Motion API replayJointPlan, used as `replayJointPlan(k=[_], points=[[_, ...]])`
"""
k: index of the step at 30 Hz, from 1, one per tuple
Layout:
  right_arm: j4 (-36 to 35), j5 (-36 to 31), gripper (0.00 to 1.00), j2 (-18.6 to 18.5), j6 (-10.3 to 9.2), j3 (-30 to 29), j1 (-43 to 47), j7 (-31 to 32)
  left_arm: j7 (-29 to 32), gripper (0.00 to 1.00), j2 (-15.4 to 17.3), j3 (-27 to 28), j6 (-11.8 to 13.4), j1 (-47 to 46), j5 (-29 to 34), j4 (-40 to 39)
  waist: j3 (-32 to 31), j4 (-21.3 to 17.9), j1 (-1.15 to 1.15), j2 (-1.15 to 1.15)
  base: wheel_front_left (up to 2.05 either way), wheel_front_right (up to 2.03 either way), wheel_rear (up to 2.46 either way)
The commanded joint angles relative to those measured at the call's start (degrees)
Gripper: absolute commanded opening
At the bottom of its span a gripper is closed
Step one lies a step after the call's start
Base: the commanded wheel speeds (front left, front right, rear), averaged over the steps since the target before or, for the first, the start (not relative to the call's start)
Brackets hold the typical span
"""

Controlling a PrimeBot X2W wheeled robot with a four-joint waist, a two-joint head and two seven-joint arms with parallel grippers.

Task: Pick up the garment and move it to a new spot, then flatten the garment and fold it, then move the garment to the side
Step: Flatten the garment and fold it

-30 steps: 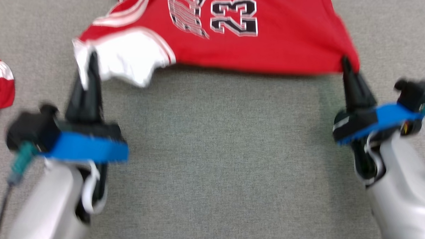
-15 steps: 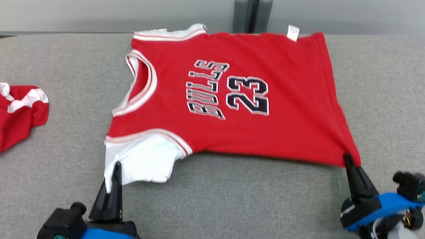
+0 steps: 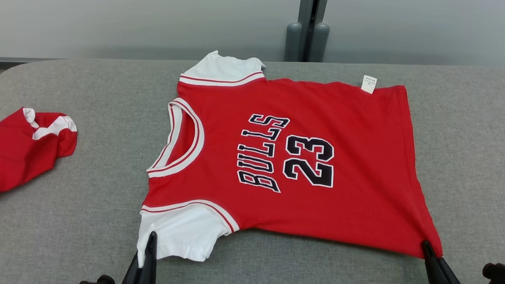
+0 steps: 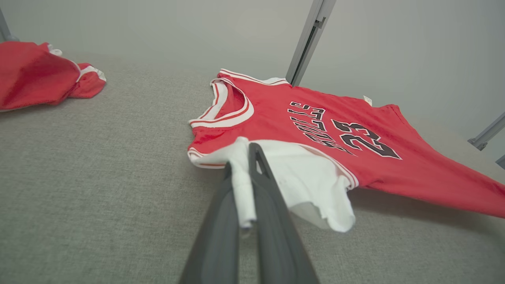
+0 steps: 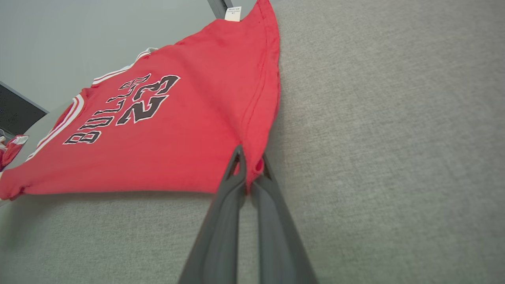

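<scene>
The garment [image 3: 303,131] is a red jersey with white sleeves and "BULLS 23" in black, spread sideways on the grey table, neck to the left. Its near edge is lifted off the surface. My left gripper [image 3: 150,239] is shut on the corner of the near white sleeve [image 4: 300,173], which bunches between the fingers [image 4: 221,221]. My right gripper [image 3: 426,248] is shut on the near red hem corner [image 5: 252,157], pulling the cloth taut. Both show at the bottom edge of the head view.
A second red and white garment [image 3: 21,150] lies crumpled at the left edge of the grey table [image 3: 86,220]. A grey wall and a vertical post [image 3: 309,30] stand behind the table's far edge.
The head camera has tilted up, so the whole jersey and the wall now show. Both grippers stay shut on the same sleeve and hem corners.
</scene>
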Motion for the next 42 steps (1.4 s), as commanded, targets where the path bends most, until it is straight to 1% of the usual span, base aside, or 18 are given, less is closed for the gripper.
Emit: replayJointPlan(k=[1,6,12,20,30,34,42], points=[[-0.71,-0.43,0.0,0.22,0.02,-0.33,0.92,0.5,0.19,0.0,0.47,0.12,-0.09,-0.08,0.2,-0.05,-0.17,-0.1,0.01,0.0,0.0,0.0,0.0],[-2.63,-1.22,0.0,1.52,0.02,-0.71,1.31,2.68,0.59,0.0,1.01,0.2,-0.16,-1.34,0.38,0.17,-0.74,-0.24,0.01,0.0,0.0,0.0,0.0],[-3.6,-1.42,0.0,2.07,0.02,-0.58,0.76,4.06,0.87,0.0,2.0,0.83,0.27,-1.87,0.5,0.18,-0.97,-0.78,0.01,0.0,0.0,0.0,0.0],[-4.53,-0.8,0.0,2.46,0.02,-0.16,-0.35,4.95,1.84,0.0,2.7,-0.01,-0.39,-4.32,1.19,0.22,-0.91,-1.17,0.01,0.0,0.0,0.0,0.0],[-3.84,0.94,0.0,1.47,0.02,0.32,-4.28,7.65,3.94,0.0,4.08,-0.48,-2.92,-11.71,2.01,2.99,0.52,-2.09,0.01,0.0,0.0,0.0,0.0],[-3.06,1.61,0.0,1.04,0.02,0.56,-6.83,8.76,4.68,0.0,4.76,-0.58,-4.21,-15.22,2.14,4.99,1.95,-2.69,0.01,0.0,0.0,0.0,0.0],[-1.64,2.9,0.0,0.4,0.02,0.59,-12.41,10.94,5.77,0.0,5.05,-0.88,-6.58,-22.83,2.74,9.19,5.69,-3.18,0.01,0.0,0.0,0.0,0.0]])
